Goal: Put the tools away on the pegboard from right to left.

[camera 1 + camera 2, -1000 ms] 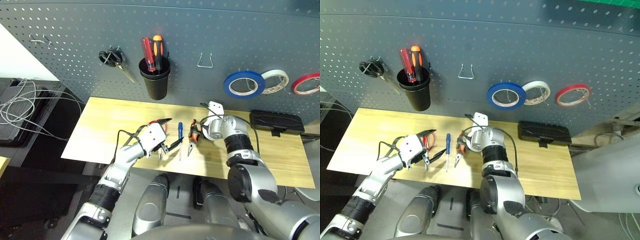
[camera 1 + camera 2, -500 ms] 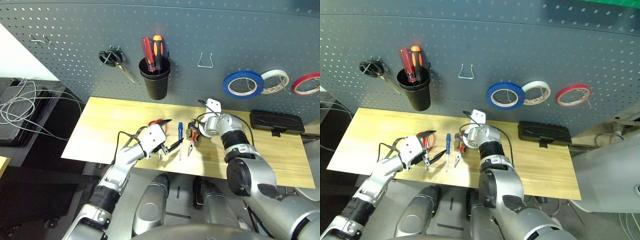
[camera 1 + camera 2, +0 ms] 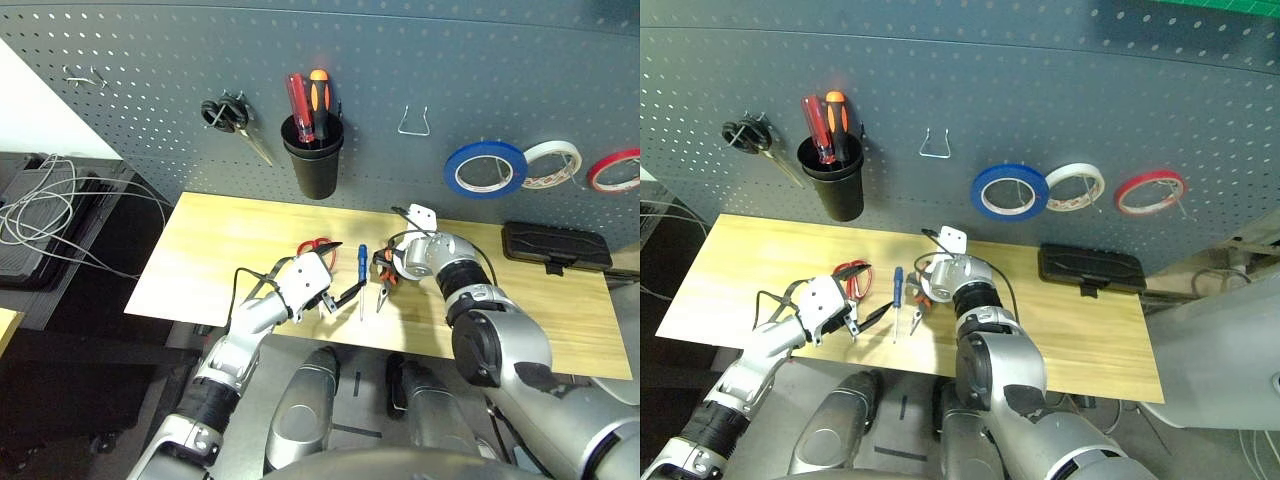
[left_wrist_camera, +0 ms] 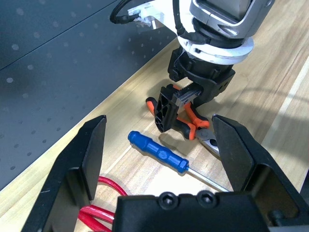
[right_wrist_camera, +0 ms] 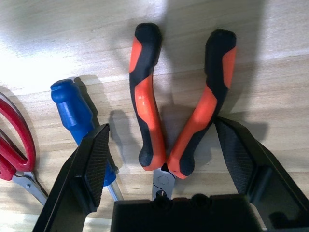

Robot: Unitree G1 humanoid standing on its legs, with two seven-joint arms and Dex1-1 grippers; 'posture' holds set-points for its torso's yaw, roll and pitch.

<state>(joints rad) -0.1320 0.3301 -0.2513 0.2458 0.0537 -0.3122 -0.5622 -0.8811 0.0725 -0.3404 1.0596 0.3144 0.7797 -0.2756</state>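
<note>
Right wrist view: parted fingers of the right gripper (image 5: 166, 164) flank the orange-and-black-handled pliers (image 5: 169, 106); the blue-handled screwdriver (image 5: 77, 113) lies beside them, then the red-handled scissors (image 5: 17, 145), all on the tabletop (image 3: 210, 240) toward its front edge.

Glossy blue plastic on the screwdriver handle (image 5: 77, 113) — smooth metal at the pliers' (image 5: 164, 181) pivot — pale wood-grained worktop (image 5: 270, 169).

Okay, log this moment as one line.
right gripper: open over pliers | left gripper: open | blue tape: on pegboard
</note>
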